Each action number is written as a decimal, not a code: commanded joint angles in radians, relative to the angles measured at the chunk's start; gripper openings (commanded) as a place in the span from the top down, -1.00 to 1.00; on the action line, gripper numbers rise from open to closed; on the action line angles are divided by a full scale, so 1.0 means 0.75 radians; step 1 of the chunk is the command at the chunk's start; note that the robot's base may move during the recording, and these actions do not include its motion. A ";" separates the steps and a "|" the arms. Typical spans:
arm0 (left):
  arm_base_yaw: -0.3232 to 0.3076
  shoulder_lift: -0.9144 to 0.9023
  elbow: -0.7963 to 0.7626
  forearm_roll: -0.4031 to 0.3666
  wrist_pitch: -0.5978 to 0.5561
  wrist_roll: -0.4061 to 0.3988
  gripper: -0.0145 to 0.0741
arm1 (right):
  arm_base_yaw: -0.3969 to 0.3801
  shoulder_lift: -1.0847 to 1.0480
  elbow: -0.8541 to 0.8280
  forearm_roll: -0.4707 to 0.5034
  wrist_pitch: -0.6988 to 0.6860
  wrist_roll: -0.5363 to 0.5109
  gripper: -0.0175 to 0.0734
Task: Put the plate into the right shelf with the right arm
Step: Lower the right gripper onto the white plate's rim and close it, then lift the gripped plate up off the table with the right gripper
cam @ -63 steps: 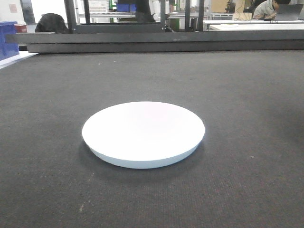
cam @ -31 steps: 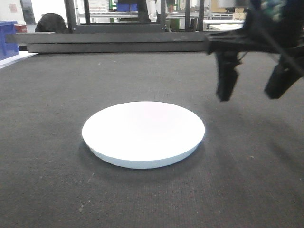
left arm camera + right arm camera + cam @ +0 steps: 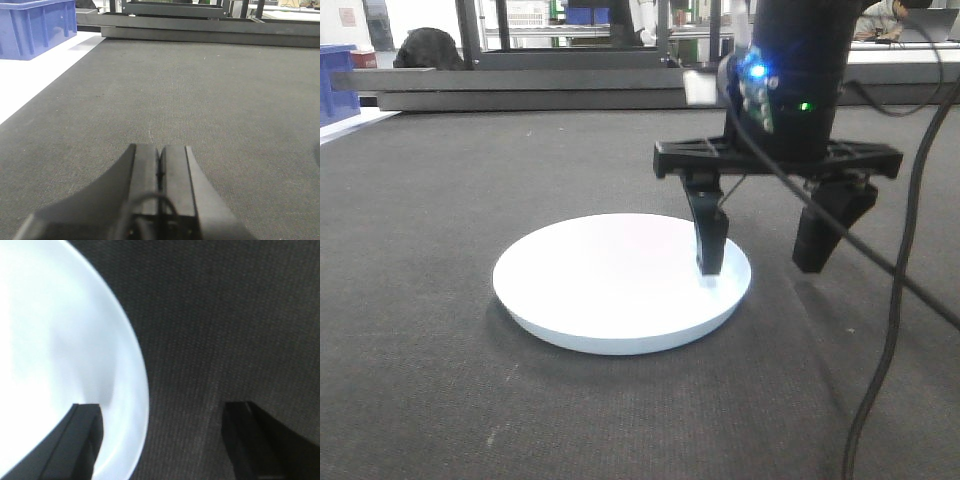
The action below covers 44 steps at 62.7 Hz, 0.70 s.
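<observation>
The plate [image 3: 620,283] lies flat on the dark mat [image 3: 420,180]. The right gripper [image 3: 760,262] is spread wide across the plate's right rim, with one finger over the inside and the other outside above the mat. Whether it touches the plate cannot be made out. A black cable [image 3: 895,300] hangs beside it. The left gripper [image 3: 160,165] is pressed closed and empty, well above the mat. A blue bin [image 3: 35,25] is seen well beyond it.

No text, labels or numbers can be read anywhere
</observation>
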<state>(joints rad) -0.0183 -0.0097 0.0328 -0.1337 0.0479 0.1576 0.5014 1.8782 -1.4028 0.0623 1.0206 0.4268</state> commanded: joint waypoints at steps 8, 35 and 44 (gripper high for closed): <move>-0.003 -0.014 0.014 -0.011 -0.120 -0.009 0.96 | -0.003 -0.044 -0.043 -0.004 -0.005 0.077 -0.25; -0.003 -0.014 0.014 -0.011 -0.120 -0.009 0.96 | -0.017 -0.153 -0.043 -0.014 0.000 0.054 0.49; -0.003 -0.014 0.014 -0.011 -0.120 -0.009 0.96 | -0.050 -0.260 -0.038 -0.037 0.013 -0.035 0.49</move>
<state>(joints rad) -0.0183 -0.0097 0.0328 -0.1337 0.0479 0.1576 0.4843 1.7868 -1.4036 0.0604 1.0296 0.4511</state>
